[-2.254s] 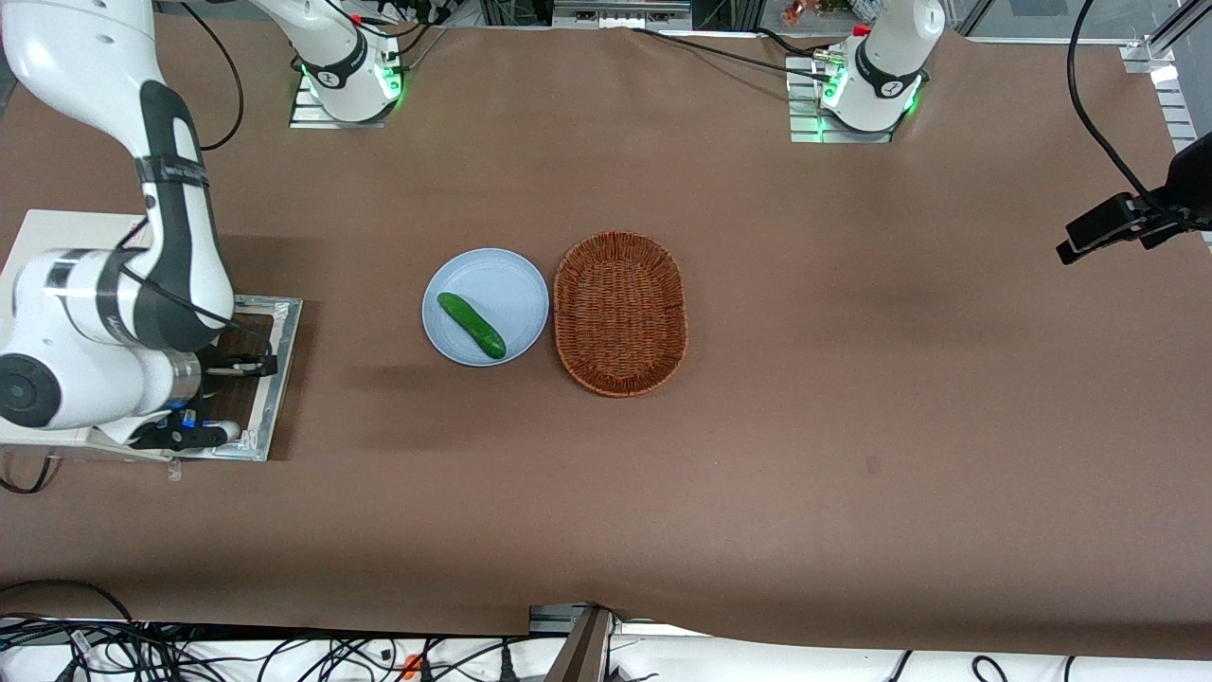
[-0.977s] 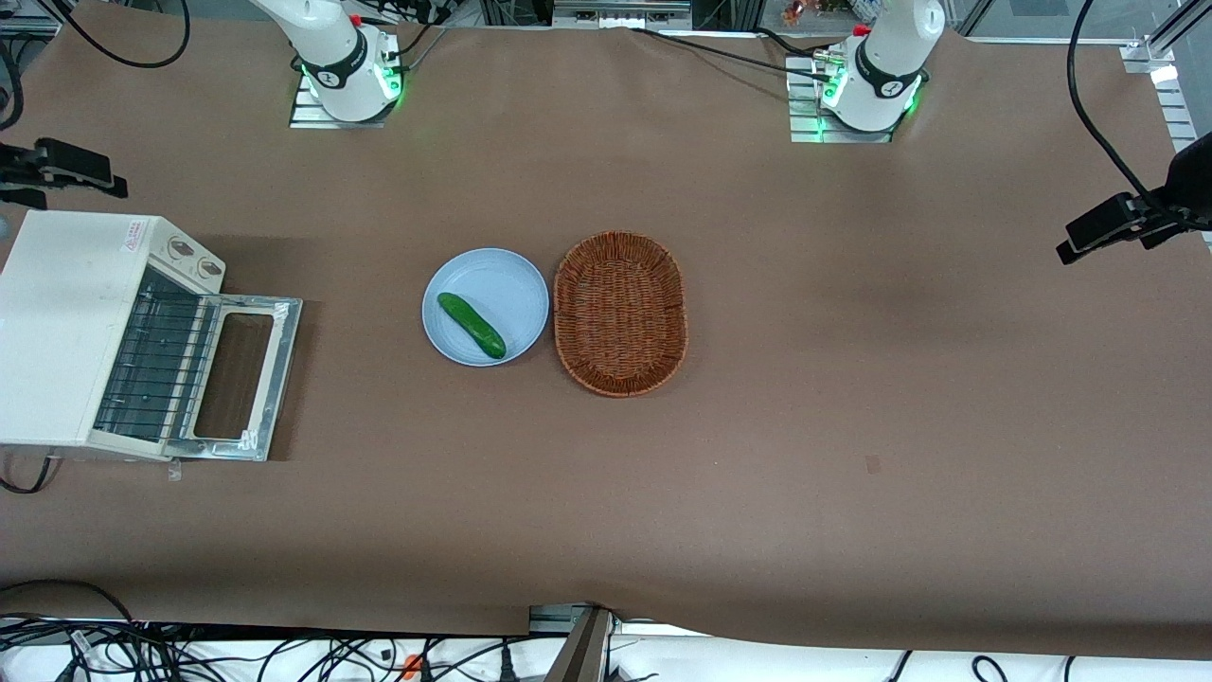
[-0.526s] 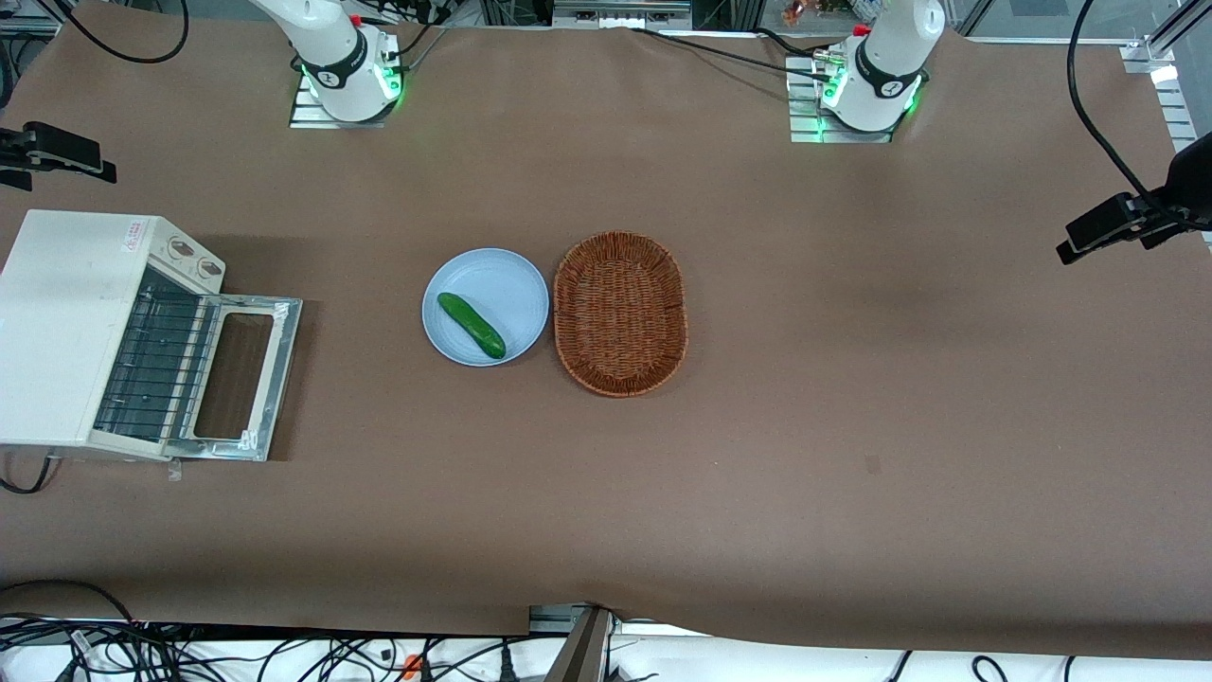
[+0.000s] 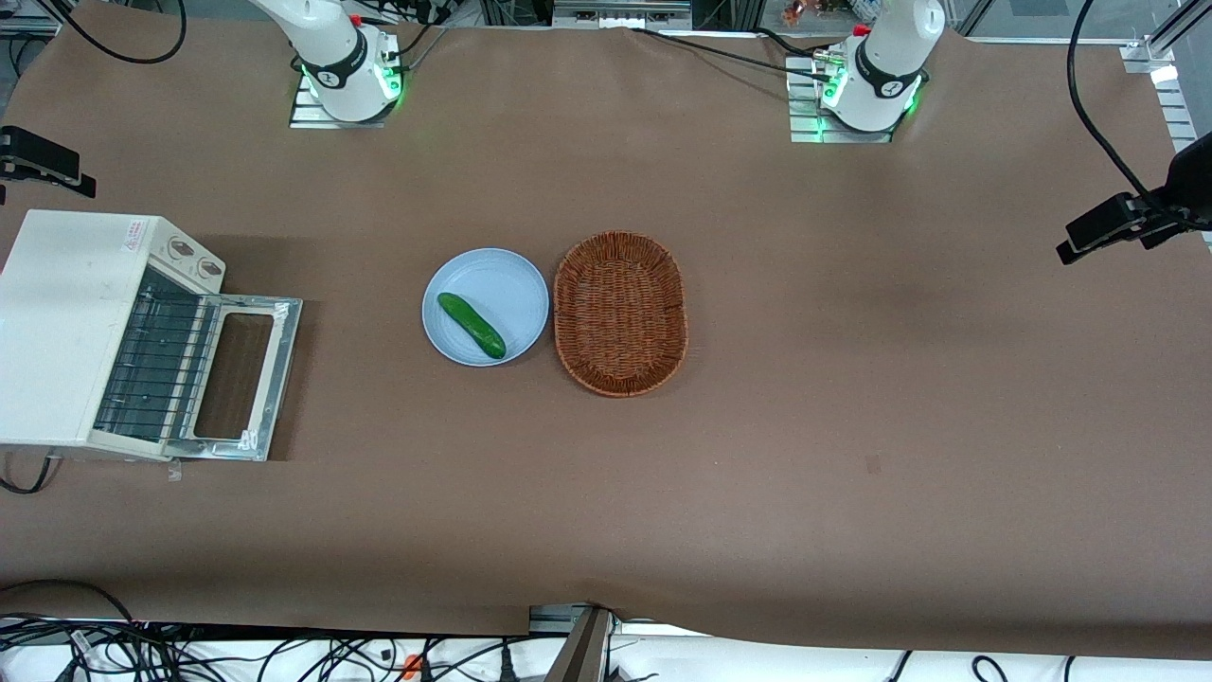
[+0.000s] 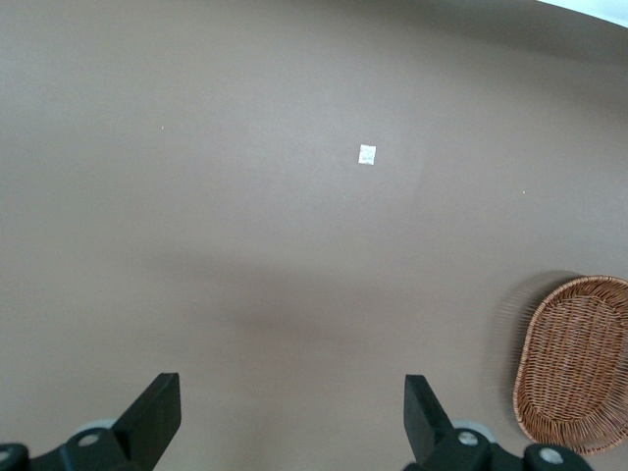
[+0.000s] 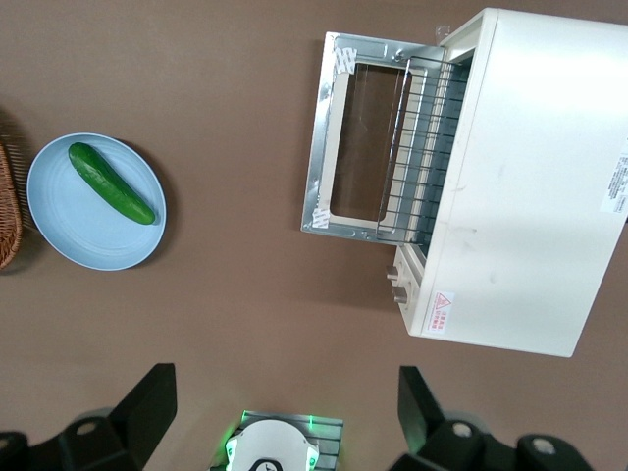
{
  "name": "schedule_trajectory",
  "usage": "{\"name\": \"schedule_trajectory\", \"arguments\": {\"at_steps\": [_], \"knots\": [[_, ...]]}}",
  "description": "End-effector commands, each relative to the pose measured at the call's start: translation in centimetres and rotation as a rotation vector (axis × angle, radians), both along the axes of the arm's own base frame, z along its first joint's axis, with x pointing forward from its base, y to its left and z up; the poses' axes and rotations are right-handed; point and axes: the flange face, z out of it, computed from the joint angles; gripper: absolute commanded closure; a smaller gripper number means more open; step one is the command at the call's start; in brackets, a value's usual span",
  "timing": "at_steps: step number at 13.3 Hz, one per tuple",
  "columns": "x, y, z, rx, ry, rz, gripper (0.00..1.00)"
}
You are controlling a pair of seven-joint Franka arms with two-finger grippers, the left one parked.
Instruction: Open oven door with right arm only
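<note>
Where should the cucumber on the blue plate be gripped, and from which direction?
Grip the cucumber at its middle, from straight above, closing across its narrow width: it lies flat and diagonal on the plate. The open tool hangs high, farther from the front camera than the oven.

The oven door (image 4: 244, 375) has a shiny silver metal frame around clear dark glass, through which the brown bench (image 4: 852, 379) shows. The toaster oven (image 4: 66, 322) is cream-white with a small red-and-white label on top. The gripper (image 6: 285, 412), high above the bench, has black fingers (image 6: 147, 407) spread wide. A dark green cucumber (image 4: 471, 325) lies on a pale blue plate (image 4: 507, 284), beside a reddish-brown woven basket (image 4: 620, 313).
</note>
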Motion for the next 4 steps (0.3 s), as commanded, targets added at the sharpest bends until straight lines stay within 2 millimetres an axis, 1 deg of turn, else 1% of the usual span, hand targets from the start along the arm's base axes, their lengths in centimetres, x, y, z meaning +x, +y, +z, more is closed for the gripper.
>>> {"name": "schedule_trajectory", "arguments": {"at_steps": [1, 4], "knots": [[0.29, 0.01, 0.56, -0.02, -0.013, -0.015, 0.0], [0.45, -0.32, 0.48, -0.02, -0.021, -0.021, 0.0]]}}
